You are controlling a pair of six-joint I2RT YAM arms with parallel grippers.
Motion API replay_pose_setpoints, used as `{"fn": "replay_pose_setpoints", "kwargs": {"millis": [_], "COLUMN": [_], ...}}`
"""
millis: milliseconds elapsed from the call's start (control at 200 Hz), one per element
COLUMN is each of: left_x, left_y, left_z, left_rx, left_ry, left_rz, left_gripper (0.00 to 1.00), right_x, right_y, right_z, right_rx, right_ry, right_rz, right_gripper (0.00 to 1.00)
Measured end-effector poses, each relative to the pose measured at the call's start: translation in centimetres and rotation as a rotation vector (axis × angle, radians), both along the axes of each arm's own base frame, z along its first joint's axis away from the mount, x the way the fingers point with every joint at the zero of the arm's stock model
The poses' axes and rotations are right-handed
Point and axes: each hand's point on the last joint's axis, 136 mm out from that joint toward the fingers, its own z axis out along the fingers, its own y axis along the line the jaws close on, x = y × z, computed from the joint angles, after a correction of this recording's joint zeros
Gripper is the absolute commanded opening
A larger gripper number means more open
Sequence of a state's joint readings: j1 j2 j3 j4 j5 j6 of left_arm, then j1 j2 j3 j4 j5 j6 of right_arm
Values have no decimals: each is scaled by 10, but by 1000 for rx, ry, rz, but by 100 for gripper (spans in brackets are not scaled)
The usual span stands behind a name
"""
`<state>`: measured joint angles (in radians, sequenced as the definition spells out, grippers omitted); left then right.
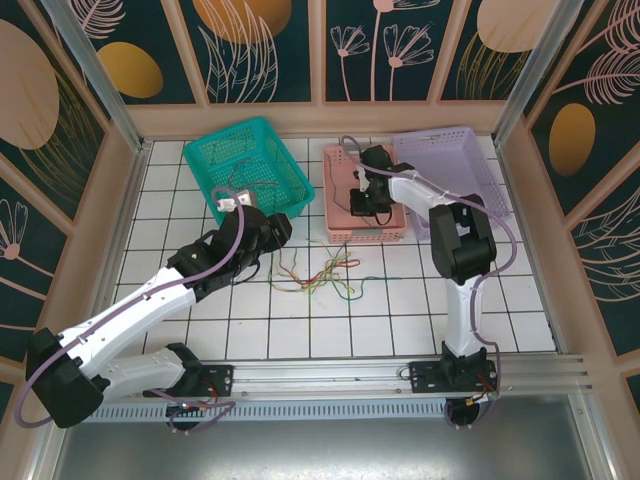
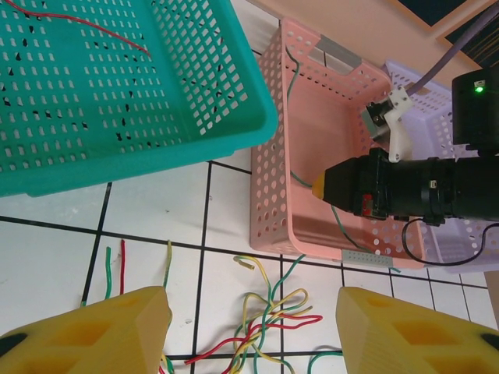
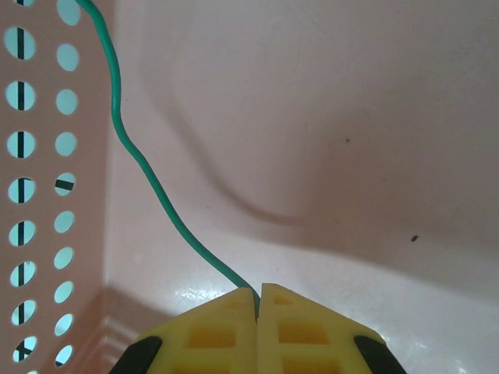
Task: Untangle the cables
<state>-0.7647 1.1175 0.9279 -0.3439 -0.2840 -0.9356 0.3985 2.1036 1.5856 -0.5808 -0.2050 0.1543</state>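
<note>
A loose tangle of yellow, green and red cables (image 2: 273, 315) lies on the white tiles in front of the pink basket (image 2: 273, 195); from above the tangle (image 1: 318, 273) sits mid-table. My left gripper (image 2: 253, 335) hovers over it, open, its yellow fingers (image 2: 101, 331) on either side with nothing between them. In the top view the left gripper (image 1: 283, 232) is just left of the tangle. My right gripper (image 3: 257, 300) is down inside the pink basket (image 3: 351, 117), shut on a green cable (image 3: 156, 187). A red cable (image 2: 86, 23) lies in the teal basket (image 2: 234, 132).
The teal basket (image 1: 250, 165), the pink basket (image 1: 340, 225) and a lilac basket (image 1: 455, 165) stand in a row at the back. The right arm's black wrist (image 2: 421, 191) reaches over the pink basket. A framed wall closes the table on three sides.
</note>
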Motion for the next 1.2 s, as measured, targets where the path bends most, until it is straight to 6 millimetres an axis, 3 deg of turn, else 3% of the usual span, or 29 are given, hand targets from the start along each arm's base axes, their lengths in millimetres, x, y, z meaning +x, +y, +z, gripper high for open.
{"fn": "replay_pose_setpoints", "kwargs": {"millis": [300, 606, 996, 1196], "left_x": [-1, -2, -3, -3], "left_y": [-2, -2, -3, -3], "left_z": [0, 2, 2, 1], "left_rx": [-16, -28, -37, -37], "left_ry": [10, 10, 15, 16], "left_rz": [-5, -3, -6, -7], "left_gripper": [58, 57, 57, 57], "right_x": [23, 22, 35, 36], "right_y": [9, 15, 9, 9], "right_z": [3, 3, 4, -5], "right_rx": [46, 95, 102, 93], "right_ry": [-2, 19, -45, -76], "right_rz": [2, 18, 47, 73], "right_gripper": [0, 0, 0, 0]}}
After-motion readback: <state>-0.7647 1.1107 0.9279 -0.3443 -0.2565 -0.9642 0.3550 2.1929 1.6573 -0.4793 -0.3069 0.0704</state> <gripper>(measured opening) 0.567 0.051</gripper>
